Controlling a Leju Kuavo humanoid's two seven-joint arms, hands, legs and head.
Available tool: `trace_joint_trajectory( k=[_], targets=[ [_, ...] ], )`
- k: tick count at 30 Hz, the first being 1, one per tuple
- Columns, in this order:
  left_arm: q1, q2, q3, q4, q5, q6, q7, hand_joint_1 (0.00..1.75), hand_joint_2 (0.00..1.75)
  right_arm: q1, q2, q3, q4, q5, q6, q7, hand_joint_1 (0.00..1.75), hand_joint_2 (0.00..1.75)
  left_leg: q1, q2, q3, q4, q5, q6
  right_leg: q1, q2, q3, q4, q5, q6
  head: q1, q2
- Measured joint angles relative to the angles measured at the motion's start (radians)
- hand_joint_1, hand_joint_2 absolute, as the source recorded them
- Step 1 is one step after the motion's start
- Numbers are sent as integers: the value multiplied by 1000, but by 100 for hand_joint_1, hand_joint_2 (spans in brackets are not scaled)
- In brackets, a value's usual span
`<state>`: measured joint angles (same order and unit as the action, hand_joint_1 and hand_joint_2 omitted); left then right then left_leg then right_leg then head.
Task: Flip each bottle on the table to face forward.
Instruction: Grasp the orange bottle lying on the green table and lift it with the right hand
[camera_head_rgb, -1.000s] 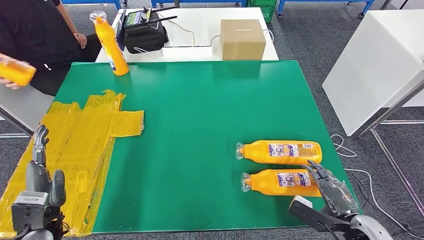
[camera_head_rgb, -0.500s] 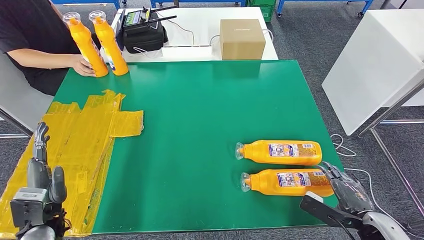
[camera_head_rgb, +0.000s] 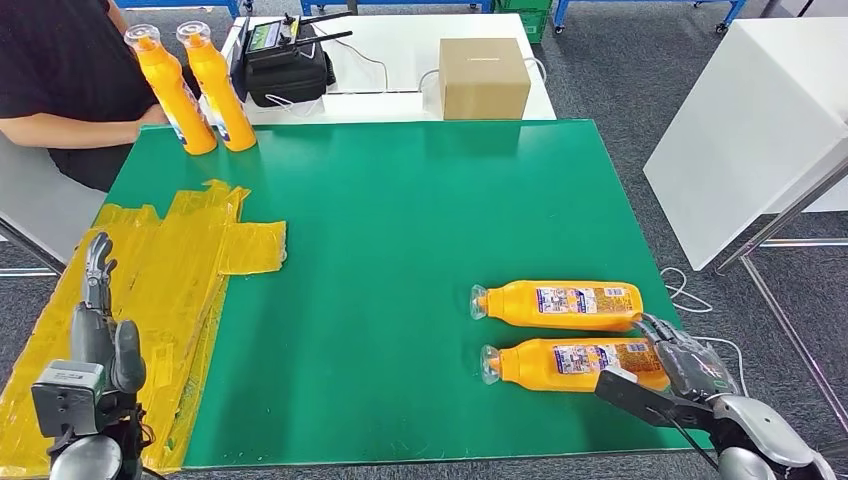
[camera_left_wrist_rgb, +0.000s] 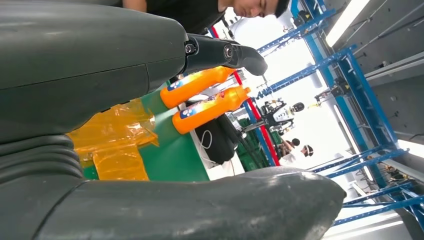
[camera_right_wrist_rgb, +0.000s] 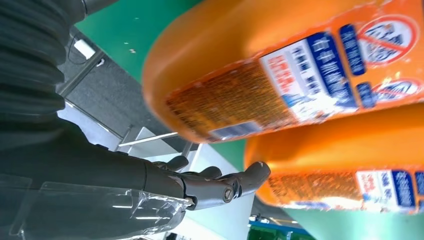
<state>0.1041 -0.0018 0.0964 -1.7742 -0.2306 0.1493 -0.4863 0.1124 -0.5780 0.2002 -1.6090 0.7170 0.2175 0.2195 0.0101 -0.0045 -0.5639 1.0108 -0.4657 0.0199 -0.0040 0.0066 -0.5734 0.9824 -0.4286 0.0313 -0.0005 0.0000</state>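
Orange plastic, smooth: the near bottle (camera_head_rgb: 565, 364) lies just beyond your empty, spread right hand (camera_head_rgb: 690, 368); grip its broad labelled body.

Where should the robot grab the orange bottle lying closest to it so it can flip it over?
Probably around the wide, flat body at its base end, coming from the robot's right. The nearer bottle lies on its side, cap toward the table's middle and base beside the right hand, whose fingers are open at that end. The far bottle lies close alongside, leaving little room there.
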Motion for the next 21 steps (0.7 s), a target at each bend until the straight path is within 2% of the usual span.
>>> trace_joint_trajectory(
  k=[7, 11, 16, 20, 21],
  targets=[
    [-13, 2, -10, 16, 11, -2, 2, 0, 0, -70, 19, 57, 56, 25, 21, -12, 3, 175, 0, 1, 0, 0, 0, 0, 0, 0, 0, 0, 0, 0, 0, 0],
    [-25, 4, -13, 25, 22, -4, 1, 0, 0, -109, 27, 105, 83, 13, 60, -32, 152, 175, 0, 0, 0, 0, 0, 0, 0, 0, 0, 0, 0, 0, 0, 0],
    [-63, 13, -26, 40, 48, -8, 6, 0, 0, -176, 28, 202, 114, -33, 123, -49, 155, 175, 1, 1, 1, 0, 0, 0, 0, 1, 1, 0, 0, 0, 0, 0],
    [-78, 19, -36, 48, 52, -8, 10, 0, 0, -207, 28, 247, 128, -44, 127, -47, 175, 175, 1, 1, 2, 0, 0, 0, 0, 1, 1, 0, 0, 0, 0, 0],
    [-78, 20, -37, 49, 53, -8, 10, 0, 0, -212, 27, 254, 130, -48, 128, -47, 175, 175, 1, 1, 2, 0, 0, 0, 0, 1, 1, 0, 0, 0, 0, 0]
  ],
)
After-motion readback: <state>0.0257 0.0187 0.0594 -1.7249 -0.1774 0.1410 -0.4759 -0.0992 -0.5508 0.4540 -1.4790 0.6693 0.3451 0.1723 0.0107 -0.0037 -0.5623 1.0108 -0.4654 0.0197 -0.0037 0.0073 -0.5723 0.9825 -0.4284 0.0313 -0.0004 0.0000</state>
